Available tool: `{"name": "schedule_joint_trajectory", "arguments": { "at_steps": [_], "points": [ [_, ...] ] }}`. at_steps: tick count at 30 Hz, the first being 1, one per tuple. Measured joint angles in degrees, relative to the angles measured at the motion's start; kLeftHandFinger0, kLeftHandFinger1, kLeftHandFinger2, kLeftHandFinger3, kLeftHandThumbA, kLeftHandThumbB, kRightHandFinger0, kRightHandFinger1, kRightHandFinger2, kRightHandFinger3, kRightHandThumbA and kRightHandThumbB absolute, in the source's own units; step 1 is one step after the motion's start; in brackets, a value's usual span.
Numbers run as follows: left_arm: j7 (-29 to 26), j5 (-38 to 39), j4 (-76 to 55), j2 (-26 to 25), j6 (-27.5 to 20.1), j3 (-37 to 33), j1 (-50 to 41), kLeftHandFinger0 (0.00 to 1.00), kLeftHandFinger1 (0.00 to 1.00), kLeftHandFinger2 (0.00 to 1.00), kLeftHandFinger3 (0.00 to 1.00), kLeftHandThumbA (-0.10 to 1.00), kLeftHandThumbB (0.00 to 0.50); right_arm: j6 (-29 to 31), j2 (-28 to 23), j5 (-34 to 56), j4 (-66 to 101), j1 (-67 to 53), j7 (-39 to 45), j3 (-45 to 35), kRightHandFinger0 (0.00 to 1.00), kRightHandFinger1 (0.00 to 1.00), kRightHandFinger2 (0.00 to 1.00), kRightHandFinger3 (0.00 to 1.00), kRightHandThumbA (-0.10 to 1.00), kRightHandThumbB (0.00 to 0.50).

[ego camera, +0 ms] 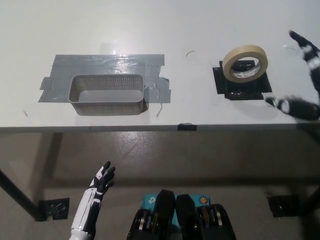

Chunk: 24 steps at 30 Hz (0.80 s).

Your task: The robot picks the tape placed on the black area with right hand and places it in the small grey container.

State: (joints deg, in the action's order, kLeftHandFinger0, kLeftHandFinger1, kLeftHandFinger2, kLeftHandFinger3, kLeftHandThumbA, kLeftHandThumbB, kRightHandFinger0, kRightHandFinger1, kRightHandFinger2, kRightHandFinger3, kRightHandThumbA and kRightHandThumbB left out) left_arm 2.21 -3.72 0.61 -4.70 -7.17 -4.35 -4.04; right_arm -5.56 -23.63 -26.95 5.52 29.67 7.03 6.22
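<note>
Two hands show, one on each side. Nearest, below the table's near edge at lower left, the white left hand [102, 180] rests over the floor with fingers spread and nothing in it. One white table [150, 30] fills the far half of the view, and its near edge runs straight across with a small dark tab [186, 127] at the middle. At the right edge of the view, over the table's near right part, the black right hand [305, 75] is spread wide and holds nothing; it is partly cut off and blurred, so its exact pose is hard to read. Just left of it lies one black area [242, 89], and one roll of tape [244, 63] stands tilted on it, apart from the hand. Well to the left, one small grey container [108, 94] sits on a patch of grey tape [107, 64], open and empty. Bare tabletop lies between container and roll, and beyond both toward the far edge.
</note>
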Motion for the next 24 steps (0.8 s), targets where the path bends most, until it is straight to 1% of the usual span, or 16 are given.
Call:
{"name": "schedule_joint_trajectory", "arguments": {
  "at_steps": [1,2,3,6,7,12,14,17,20,24],
  "points": [
    [0.00,-0.01,-0.06,-0.04,0.00,0.03,-0.18,1.00,1.00,1.00,1.00,0.99,0.145,-0.94,-0.20,-1.32,-1.92,1.79,0.46,1.13,1.00,1.00,1.00,1.00,1.00,0.375],
    [0.00,-0.03,-0.13,-0.07,0.00,0.05,-0.41,1.00,1.00,1.00,1.00,0.99,0.145,-2.03,-0.35,-2.59,-4.15,3.83,0.92,2.43,1.00,1.00,1.00,1.00,1.00,0.379],
    [0.00,-0.05,-0.14,-0.10,0.00,0.08,-0.54,1.00,1.00,1.00,1.00,0.99,0.144,-2.64,-0.36,-3.53,-6.22,5.75,1.16,3.54,1.00,1.00,1.00,1.00,1.00,0.402],
    [0.00,-0.11,-0.15,-0.15,-0.01,0.11,-0.92,1.00,1.00,1.00,1.00,0.99,0.139,-4.65,-0.40,-6.44,-12.15,10.18,1.53,6.20,1.00,1.00,1.00,1.00,1.00,0.384],
    [0.00,-0.11,-0.15,-0.22,-0.01,0.14,-1.11,1.00,1.00,1.00,1.00,0.99,0.132,-5.20,-0.37,-7.31,-14.05,11.56,1.57,7.09,1.00,1.00,1.00,1.00,1.00,0.390],
    [-0.01,-0.37,-0.13,-0.54,-0.05,0.14,-1.28,1.00,1.00,1.00,1.00,1.00,0.135,-7.19,0.90,-9.92,-23.12,17.07,1.51,9.46,1.00,1.00,1.00,1.00,1.00,0.407],
    [0.00,-0.46,-0.13,-0.66,-0.05,0.11,-1.28,1.00,1.00,1.00,1.00,1.00,0.140,-7.60,1.69,-10.30,-26.58,18.93,1.46,9.90,1.00,1.00,1.00,1.00,1.00,0.406],
    [-0.01,-0.55,-0.14,-0.67,-0.06,0.08,-1.29,1.00,1.00,1.00,1.00,1.00,0.117,-8.11,2.69,-10.59,-30.45,20.95,1.44,10.19,1.00,1.00,1.00,1.00,1.00,0.408],
    [-0.01,-0.89,-0.08,-0.73,-0.18,-0.03,-1.29,1.00,1.00,1.00,1.00,1.00,0.110,-8.54,3.55,-10.60,-33.65,22.46,1.29,10.20,1.00,1.00,1.00,1.00,1.00,0.401],
    [-0.02,-1.50,0.09,-0.89,-0.68,-0.10,-1.29,1.00,1.00,1.00,1.00,1.00,0.101,-8.75,4.24,-10.59,-39.04,24.14,1.07,10.30,1.00,1.00,1.00,1.00,1.00,0.404]
  ]
}}
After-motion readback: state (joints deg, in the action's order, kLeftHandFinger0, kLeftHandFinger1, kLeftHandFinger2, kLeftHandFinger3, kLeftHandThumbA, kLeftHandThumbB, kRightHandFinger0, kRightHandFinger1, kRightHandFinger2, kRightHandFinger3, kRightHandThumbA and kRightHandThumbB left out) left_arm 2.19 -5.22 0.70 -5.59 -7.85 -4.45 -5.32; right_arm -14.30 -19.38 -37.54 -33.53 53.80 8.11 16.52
